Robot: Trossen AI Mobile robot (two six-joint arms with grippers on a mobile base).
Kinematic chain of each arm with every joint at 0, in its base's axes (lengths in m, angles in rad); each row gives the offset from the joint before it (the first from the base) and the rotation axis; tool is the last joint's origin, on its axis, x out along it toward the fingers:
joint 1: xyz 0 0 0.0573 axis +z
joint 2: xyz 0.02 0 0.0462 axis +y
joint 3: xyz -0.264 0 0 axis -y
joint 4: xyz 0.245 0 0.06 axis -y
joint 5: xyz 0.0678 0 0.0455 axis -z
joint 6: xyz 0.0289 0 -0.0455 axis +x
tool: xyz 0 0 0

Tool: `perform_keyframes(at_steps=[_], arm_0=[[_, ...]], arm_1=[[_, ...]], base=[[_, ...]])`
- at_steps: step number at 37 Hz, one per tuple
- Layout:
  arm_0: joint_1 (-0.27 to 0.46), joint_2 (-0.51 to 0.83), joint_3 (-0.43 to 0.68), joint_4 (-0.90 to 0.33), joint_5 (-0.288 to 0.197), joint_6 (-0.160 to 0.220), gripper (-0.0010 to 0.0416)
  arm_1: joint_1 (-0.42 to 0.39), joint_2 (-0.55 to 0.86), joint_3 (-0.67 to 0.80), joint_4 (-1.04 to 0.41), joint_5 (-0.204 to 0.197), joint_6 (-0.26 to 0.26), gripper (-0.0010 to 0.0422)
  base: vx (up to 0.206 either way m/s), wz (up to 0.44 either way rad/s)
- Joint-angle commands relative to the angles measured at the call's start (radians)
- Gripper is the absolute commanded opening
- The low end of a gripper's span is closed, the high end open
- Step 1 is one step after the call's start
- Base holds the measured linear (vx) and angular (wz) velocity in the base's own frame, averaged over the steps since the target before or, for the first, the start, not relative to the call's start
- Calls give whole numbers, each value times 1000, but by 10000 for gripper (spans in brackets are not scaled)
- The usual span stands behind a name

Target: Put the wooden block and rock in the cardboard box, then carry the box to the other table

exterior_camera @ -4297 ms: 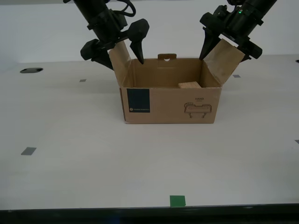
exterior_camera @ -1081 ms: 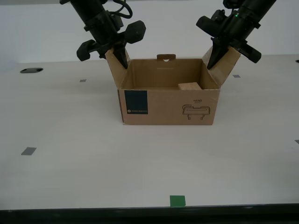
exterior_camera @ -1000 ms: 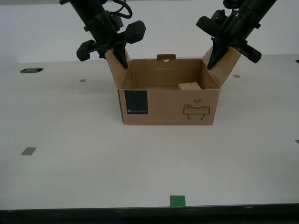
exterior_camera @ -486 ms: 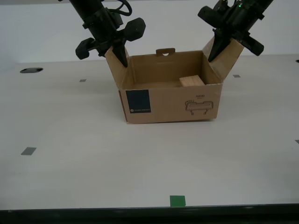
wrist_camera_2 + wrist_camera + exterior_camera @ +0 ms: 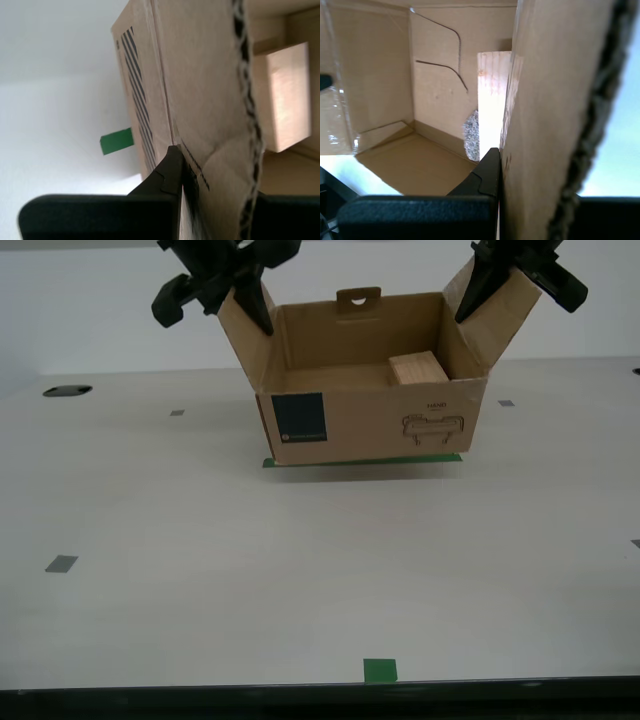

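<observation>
First claw and second claw each pinch a flap of the cardboard box, which hangs clear of the counter. Wooden block and rock inside. Raise both evenly or the flaps may tear.

Both end effectors raised, each clamped on a side flap.

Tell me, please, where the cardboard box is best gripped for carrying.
Probably by its two side flaps, pinched from above, one at each end: they stand up thin and splayed outward, while the box body looks too wide to clamp.
</observation>
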Motion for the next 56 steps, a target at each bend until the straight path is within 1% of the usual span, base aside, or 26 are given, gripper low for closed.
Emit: perform_keyframes(at_steps=[1, 7, 20, 38, 40, 42, 43, 50, 56], arm_0=[[3, -29, 1, -10, -15, 2, -1], [3, -69, 1, -19, -14, 3, -1], [5, -155, -21, -29, -10, 3, -1], [6, -160, -61, -24, -7, 2, -1], [6, -160, -60, -26, -7, 5, -1], [6, -162, -60, -30, -7, 21, -1], [6, -165, -61, -31, -7, 23, -1], [6, -176, -61, -50, -7, 21, -1], [6, -183, -61, -80, -7, 20, -1]], arm_1=[[-2, -44, -3, 5, 25, 2, -2], [-2, -90, -8, 0, 25, 10, -2], [-2, -144, -30, -18, 24, 27, -2], [-3, -148, -39, -15, 25, 26, -1], [-5, -148, -39, -15, 25, 26, -1], [-7, -148, -39, -15, 25, 26, -1], [-9, -148, -39, -17, 25, 26, -1], [-23, -152, -39, -56, 25, 24, -1], [-36, -158, -39, -68, 25, 6, -1]], base=[[0, 0], [0, 0], [-18, 0], [-83, -4], [-114, -2], [-116, 2], [-118, 2], [-114, 8], [-107, 10]])
